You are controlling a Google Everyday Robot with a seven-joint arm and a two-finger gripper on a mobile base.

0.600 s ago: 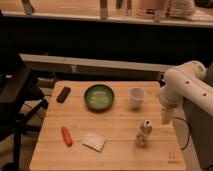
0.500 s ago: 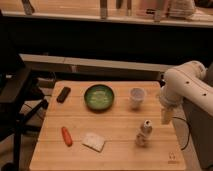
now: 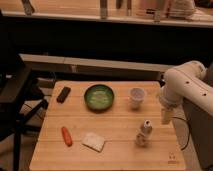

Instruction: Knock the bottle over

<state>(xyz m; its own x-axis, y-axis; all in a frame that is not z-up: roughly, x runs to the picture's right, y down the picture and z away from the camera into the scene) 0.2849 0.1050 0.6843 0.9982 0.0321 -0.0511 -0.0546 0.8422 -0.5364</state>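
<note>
Desk (image 3: 115,120): pale wood planks, flat and rectangular; carries all things well spread, so there is likely room for a sideways push.
Arm (image 3: 185,87): white rounded shell, smooth; bent down over the right edge of the desk, probably to bring the hand low.
Bowl (image 3: 99,96): green, round, shallow; at the middle back, well apart from the bottle.
Hand (image 3: 165,118): pale, narrow, pointing down; near the bottle, behind it and to its right, not touching; nothing seen in it; released or clenched, cannot tell.
Cup (image 3: 136,96): white, wide, open top; behind the bottle and near the hand, so possibly at risk of a wrong hit.
Bottle (image 3: 145,132): slim, translucent pale plastic, narrow neck, whitish cap; upright at the front right, not yet knocked over; tall and thin, so probably easy to tip near the top.
Flat piece (image 3: 93,141): whitish, squarish, soft-looking; front, left of the bottle.
Black block (image 3: 63,94): small, oblong, matt; back left.
Orange piece (image 3: 66,136): small, long, tapered; front left.
</note>
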